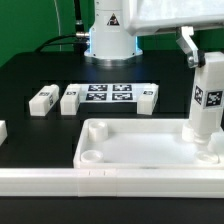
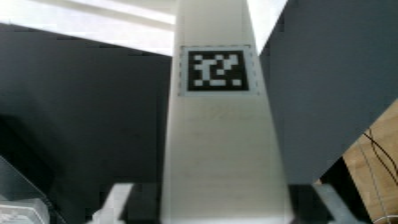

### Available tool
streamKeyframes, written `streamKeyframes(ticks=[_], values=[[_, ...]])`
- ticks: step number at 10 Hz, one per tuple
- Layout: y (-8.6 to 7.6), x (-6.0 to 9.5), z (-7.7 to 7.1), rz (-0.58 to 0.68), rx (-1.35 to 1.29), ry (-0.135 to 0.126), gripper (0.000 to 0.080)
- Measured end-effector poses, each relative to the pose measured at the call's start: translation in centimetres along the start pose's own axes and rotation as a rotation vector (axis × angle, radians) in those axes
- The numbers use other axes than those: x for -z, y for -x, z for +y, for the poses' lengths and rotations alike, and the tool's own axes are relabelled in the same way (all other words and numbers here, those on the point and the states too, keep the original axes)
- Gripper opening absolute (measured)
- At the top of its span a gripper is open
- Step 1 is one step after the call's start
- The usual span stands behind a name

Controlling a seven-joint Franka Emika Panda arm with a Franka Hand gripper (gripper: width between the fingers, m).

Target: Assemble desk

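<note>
The white desk top [image 1: 140, 150], a tray with round corner sockets, lies at the front. A white leg [image 1: 207, 100] with a square tag is held upright just above the top's corner at the exterior view's right. My gripper [image 1: 199, 58] comes down from above and is shut on this leg's upper end. In the wrist view the leg [image 2: 217, 110] fills the middle, with my fingers [image 2: 128, 203] pressed against its two sides. Two more legs [image 1: 41, 99] [image 1: 70, 99] lie flat on the black table at the exterior view's left.
The marker board [image 1: 110, 97] lies behind the desk top, next to the two lying legs. A long white rail [image 1: 90, 183] runs along the front edge. A white part [image 1: 2, 131] shows at the left edge. The robot base [image 1: 108, 38] stands at the back.
</note>
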State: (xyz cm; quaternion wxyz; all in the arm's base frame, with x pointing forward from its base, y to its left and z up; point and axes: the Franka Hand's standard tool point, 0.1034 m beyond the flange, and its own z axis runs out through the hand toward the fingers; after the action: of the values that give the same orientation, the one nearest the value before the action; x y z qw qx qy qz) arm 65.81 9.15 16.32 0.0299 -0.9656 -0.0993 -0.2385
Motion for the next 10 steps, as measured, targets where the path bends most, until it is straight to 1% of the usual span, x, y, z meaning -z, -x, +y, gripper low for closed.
streamKeyframes(ticks=[3,4,6,9,10], values=[[0.2,-0.1,-0.1,-0.004,0.003,-0.001,0.029],[0.3,-0.4,-0.1,-0.006,0.012,-0.002,0.029],[-0.2,-1.0,-0.1,-0.002,0.015,-0.003,0.029],[0.4,-1.8,-0.2,-0.014,0.016,-0.006,0.029],[0.4,-1.9,-0.4,-0.01,0.017,-0.007,0.029]])
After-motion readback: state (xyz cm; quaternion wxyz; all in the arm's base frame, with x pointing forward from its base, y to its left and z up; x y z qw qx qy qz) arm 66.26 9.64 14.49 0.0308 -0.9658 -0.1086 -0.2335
